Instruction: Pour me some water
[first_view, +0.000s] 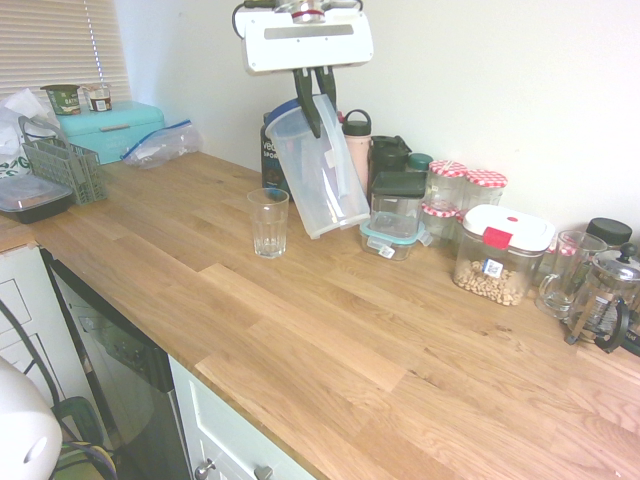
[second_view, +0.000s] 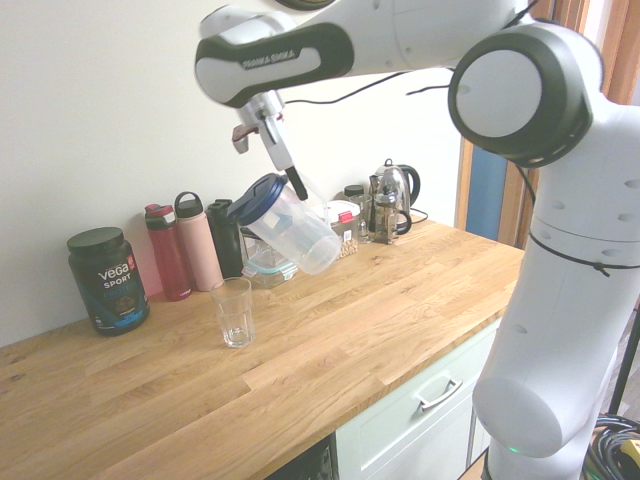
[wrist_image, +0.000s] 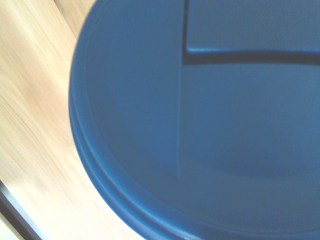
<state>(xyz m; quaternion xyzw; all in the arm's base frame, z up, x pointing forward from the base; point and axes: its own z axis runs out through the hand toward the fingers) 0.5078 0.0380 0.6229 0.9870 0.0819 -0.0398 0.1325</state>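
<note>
Gripper (first_view: 316, 108): clamped on the pitcher's handle, fingers pointing steeply down.
Pitcher (first_view: 318, 170): clear plastic, blue lid (wrist_image: 200, 125); carried off the wooden counter (first_view: 330, 330), tilted, lid end high; no water visible inside.
Glass (first_view: 268, 222): upright on the counter, apparently empty; below the pitcher and to its lid side, apart from it.
Key relation: the pitcher's mouth is not yet over the glass.

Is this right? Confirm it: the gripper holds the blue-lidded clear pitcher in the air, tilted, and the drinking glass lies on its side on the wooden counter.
One detail is wrong. The drinking glass stands upright on the wooden counter, not on its side; both exterior views show this. The rest holds: the gripper holds the blue-lidded clear pitcher in the air, tilted.
</note>
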